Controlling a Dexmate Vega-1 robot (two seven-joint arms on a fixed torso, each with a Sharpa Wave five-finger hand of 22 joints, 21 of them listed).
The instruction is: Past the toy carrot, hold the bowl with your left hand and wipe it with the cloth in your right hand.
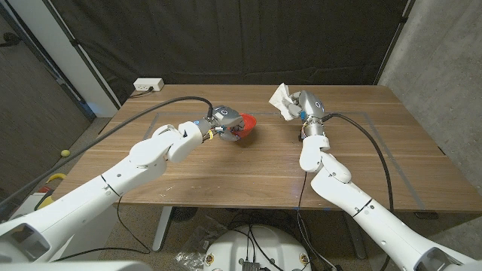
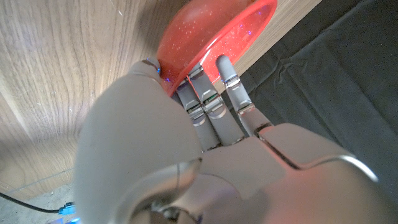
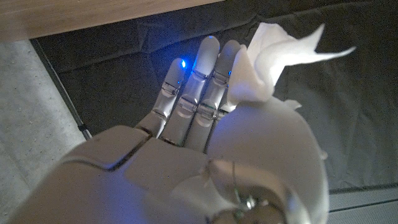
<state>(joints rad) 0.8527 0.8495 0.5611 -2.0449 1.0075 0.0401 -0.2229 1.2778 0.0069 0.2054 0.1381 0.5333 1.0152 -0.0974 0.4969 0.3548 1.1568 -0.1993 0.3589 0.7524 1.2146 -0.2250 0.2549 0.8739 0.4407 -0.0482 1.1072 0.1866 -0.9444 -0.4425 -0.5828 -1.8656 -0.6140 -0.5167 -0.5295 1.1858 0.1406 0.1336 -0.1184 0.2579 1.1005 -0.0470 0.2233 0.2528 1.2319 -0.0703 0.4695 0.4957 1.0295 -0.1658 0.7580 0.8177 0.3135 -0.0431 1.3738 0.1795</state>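
While gripped by left hand (image 1: 223,120): bowl (image 1: 244,126), tilted, just off table (image 1: 226,173).

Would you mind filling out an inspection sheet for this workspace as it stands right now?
Surface: wooden table, marked with faint taped lines.
Job's things: red bowl tilted in the left hand's grip; white cloth held up off the table. Toy carrot: nothing seen.
Clutter: nothing seen on the table.
Hands: left hand grips the bowl's rim; right hand holds the cloth, apart from the bowl.
Cables: black cable along each arm.
Surroundings: black curtain behind; power strip at the far left corner.
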